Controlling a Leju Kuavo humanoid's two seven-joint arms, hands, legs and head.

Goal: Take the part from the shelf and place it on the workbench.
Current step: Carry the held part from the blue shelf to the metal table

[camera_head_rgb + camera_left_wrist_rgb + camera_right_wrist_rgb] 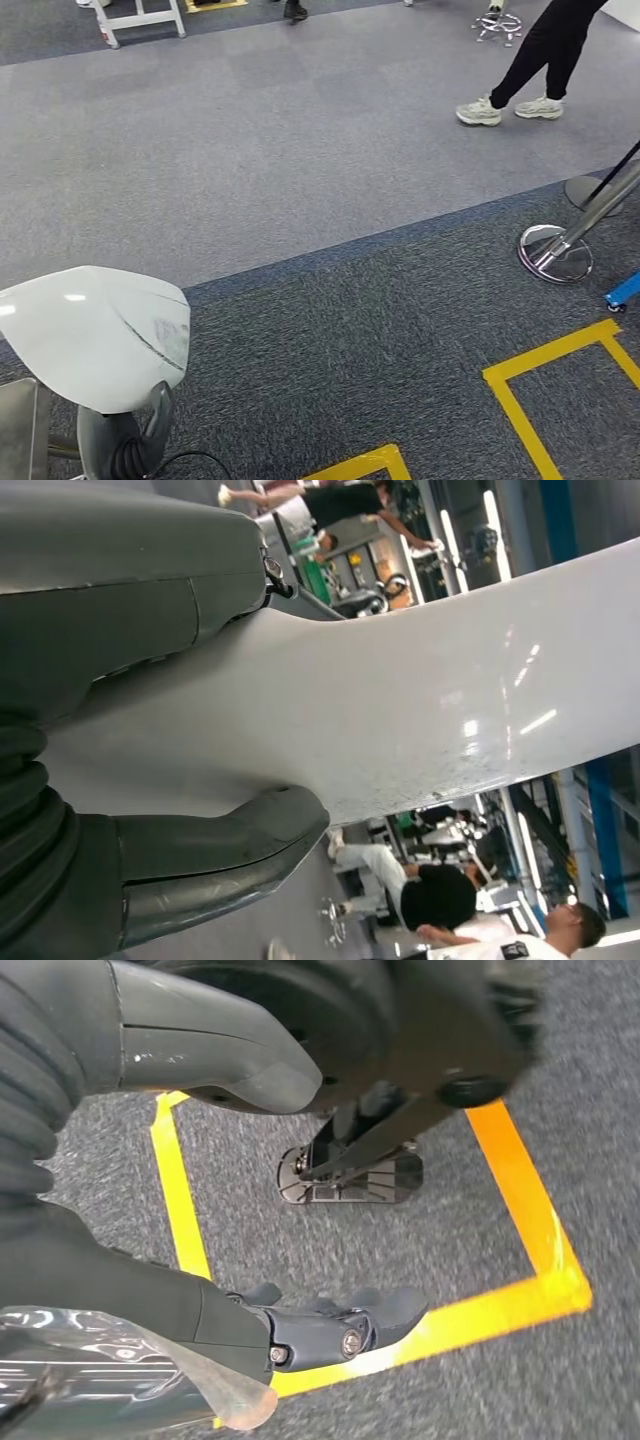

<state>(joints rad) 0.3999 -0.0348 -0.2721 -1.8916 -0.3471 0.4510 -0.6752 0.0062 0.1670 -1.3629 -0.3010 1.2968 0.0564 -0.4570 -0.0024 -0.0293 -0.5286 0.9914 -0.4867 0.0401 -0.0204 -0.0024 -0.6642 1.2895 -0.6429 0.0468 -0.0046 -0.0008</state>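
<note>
A: Where is the part at this moment?

B: Lower left of the head view. It is a glossy white curved shell, and the left hand sits directly beneath it. In the left wrist view the shell runs as a broad white band across the frame, with the thumb on one face and the grey hand cover against the other. The left hand is clasped around it.

A: Long axis?

B: In the head view it runs roughly left to right, bulging toward the centre of the frame from the hand.

A: The right hand?

B: In the right wrist view the right hand hangs over grey carpet and yellow floor tape; fingers apart, nothing between them.

A: Which way to the workbench?

B: Cannot tell. Ahead there is carpet, a chrome post base at right and a person's legs at upper right. My judgement: the left hand carries; the placement depends on turning until a bench appears.
</note>
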